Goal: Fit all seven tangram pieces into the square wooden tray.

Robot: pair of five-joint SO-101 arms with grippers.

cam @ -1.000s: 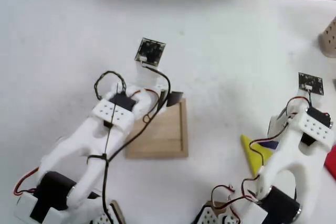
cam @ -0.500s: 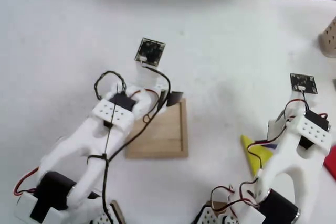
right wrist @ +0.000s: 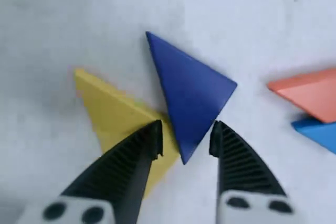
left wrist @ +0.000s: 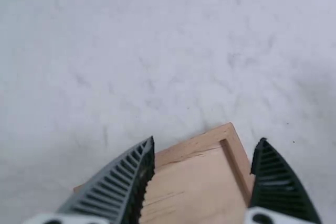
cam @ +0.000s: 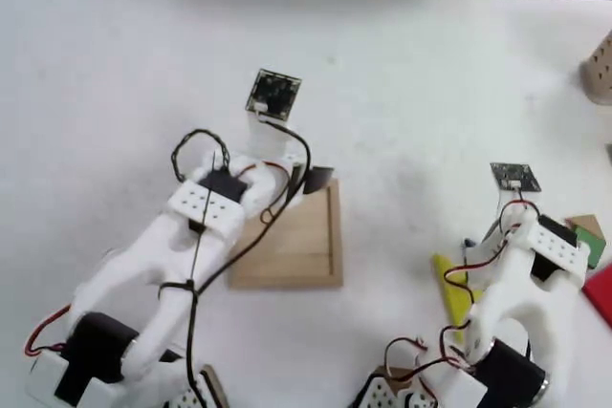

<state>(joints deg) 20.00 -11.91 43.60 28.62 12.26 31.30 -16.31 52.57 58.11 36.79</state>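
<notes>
The square wooden tray lies mid-table with nothing in it that I can see. My left gripper hangs over its far right corner, and in the left wrist view that gripper stands open above the tray's corner. My right gripper is open, low over the table, its fingers astride one tip of a dark blue triangle. A yellow triangle lies against the blue one, partly under one finger. The yellow triangle also shows beside the right arm.
An orange piece and a light blue piece lie beyond the blue triangle. A green piece, a tan piece and a red one sit at the table's right edge. A wooden object stands far right.
The right arm has swung left and nearer, its wrist board moving with it, uncovering the green and tan pieces. The left arm has not moved.
</notes>
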